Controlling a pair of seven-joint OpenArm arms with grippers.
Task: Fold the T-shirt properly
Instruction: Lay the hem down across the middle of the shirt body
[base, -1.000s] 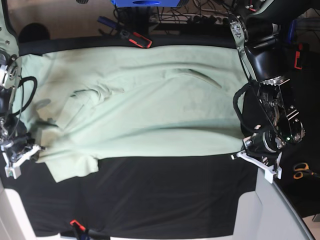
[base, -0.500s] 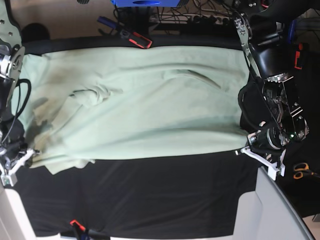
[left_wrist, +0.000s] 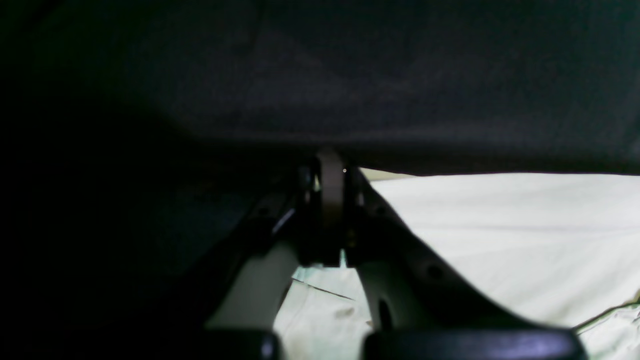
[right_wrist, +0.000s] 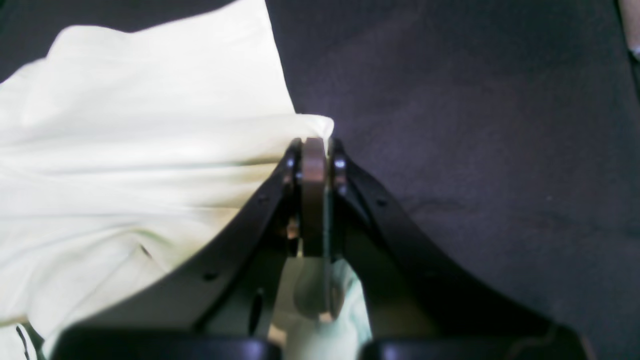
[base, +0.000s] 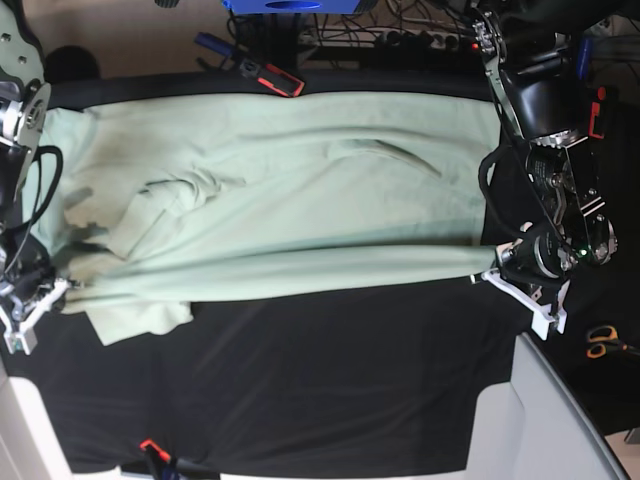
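The pale mint-green T-shirt (base: 300, 190) lies spread lengthwise over the black tablecloth (base: 330, 390), with rumpled folds near its left end. Its near edge runs taut between my two grippers. My left gripper (base: 486, 277) at the right is shut on the shirt's near right corner. In the left wrist view its fingers (left_wrist: 331, 167) meet on a sliver of cloth, with the T-shirt (left_wrist: 500, 235) to the right. My right gripper (base: 57, 293) at the left is shut on the near left edge. The right wrist view shows that gripper (right_wrist: 314, 146) pinching the T-shirt (right_wrist: 125, 150).
A red-and-black tool (base: 280, 79) lies at the table's far edge, beside cables and a blue object (base: 290, 5). Orange-handled scissors (base: 601, 342) lie off to the right. A small red clip (base: 151, 447) sits at the near edge. A white surface (base: 540, 420) fills the lower right corner.
Both grippers have drawn apart and away from the near side, pulling the shirt's near edge straight and taut. The left gripper has moved back and outward with its corner.
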